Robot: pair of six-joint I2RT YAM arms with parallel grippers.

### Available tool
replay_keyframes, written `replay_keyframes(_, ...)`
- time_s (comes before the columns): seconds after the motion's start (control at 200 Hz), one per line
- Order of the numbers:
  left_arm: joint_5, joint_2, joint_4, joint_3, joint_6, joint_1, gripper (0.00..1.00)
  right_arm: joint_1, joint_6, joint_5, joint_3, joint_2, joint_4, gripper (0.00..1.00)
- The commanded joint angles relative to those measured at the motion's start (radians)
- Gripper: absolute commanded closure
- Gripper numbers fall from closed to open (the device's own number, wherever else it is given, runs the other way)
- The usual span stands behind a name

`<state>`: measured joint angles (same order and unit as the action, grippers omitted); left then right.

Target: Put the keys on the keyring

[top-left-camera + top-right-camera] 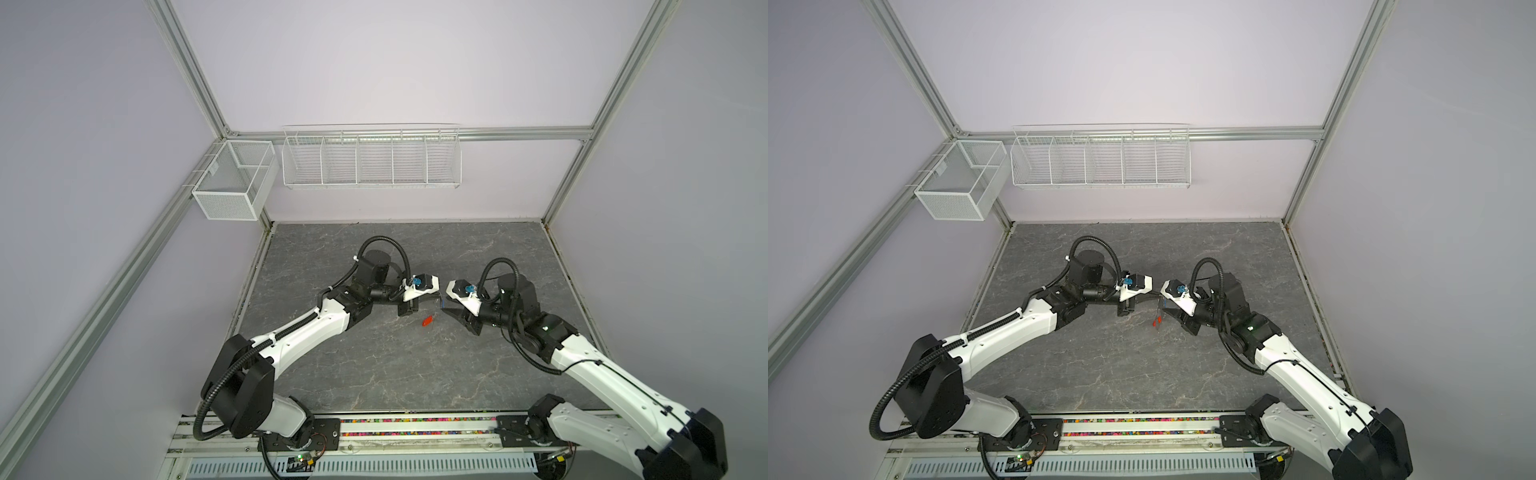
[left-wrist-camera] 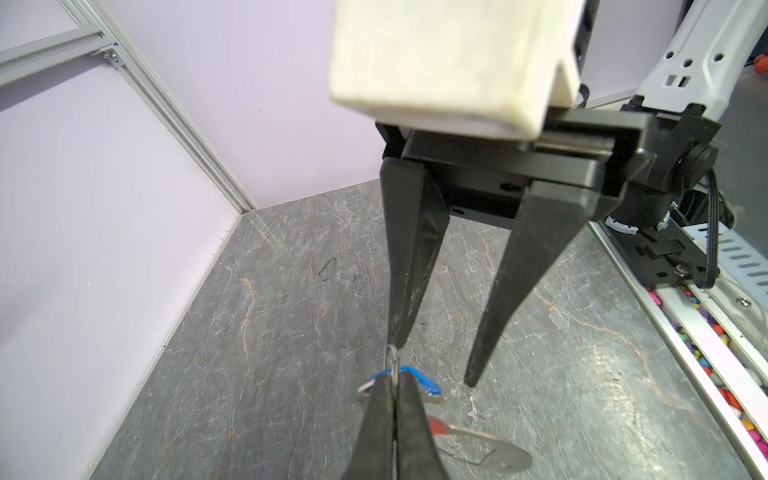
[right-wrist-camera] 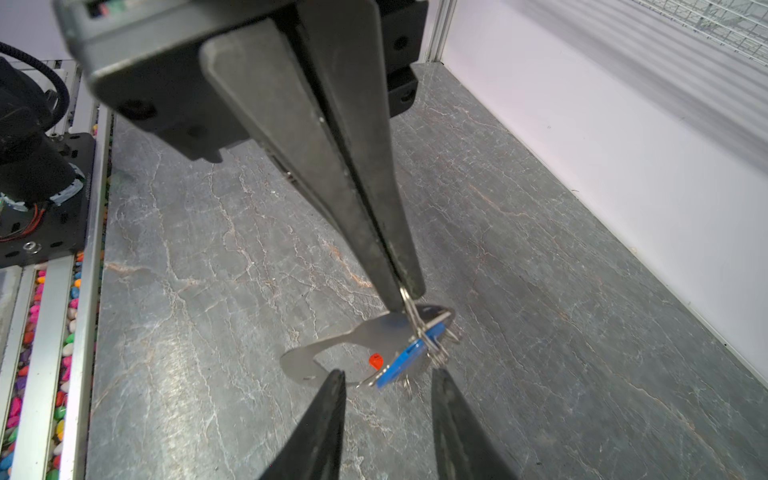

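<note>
Keyring [image 3: 374,332]: hangs over desk [image 3: 208,249], one ring [image 3: 409,305] pinched in left hand [image 3: 405,291].
Right hand [image 2: 433,361]: half spread, empty, beside blue key [image 3: 403,363].
Risk: loosely seated key slipping off ring if jolted.

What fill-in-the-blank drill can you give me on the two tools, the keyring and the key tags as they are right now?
1. The left tool is ____ on a small metal ring of the keyring.
2. The right tool has its jaws ____.
3. The key tag nearest the left tool's tip is coloured ____.
4. The second tag is coloured ____.

Missing words: shut; open; blue; red.
</note>
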<state>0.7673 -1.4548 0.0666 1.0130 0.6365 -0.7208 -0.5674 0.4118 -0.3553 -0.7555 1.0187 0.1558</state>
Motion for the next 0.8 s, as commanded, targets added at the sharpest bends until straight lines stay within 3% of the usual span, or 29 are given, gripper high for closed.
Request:
replay_keyframes(0.0, 0.046, 0.026, 0.094, -0.016, -0.053, 0.004, 1.00, -0.011, -0.035, 0.040, -0.001, 0.018, -0.051, 0.62)
replay_keyframes(0.27, 0.051, 0.030, 0.131, -0.031, -0.069, 0.004, 1.00, -0.029, -0.076, 0.105, -0.021, 0.050, -0.094, 0.67)
replay_keyframes(0.615, 0.011, 0.028, 0.160, -0.025, -0.124, 0.012, 1.00, -0.042, -0.063, 0.152, -0.002, 0.039, -0.110, 0.92)
replay_keyframes(0.795, 0.010, 0.036, 0.254, -0.037, -0.204, 0.036, 1.00, -0.053, -0.037, 0.209, 0.019, 0.025, -0.081, 0.93)
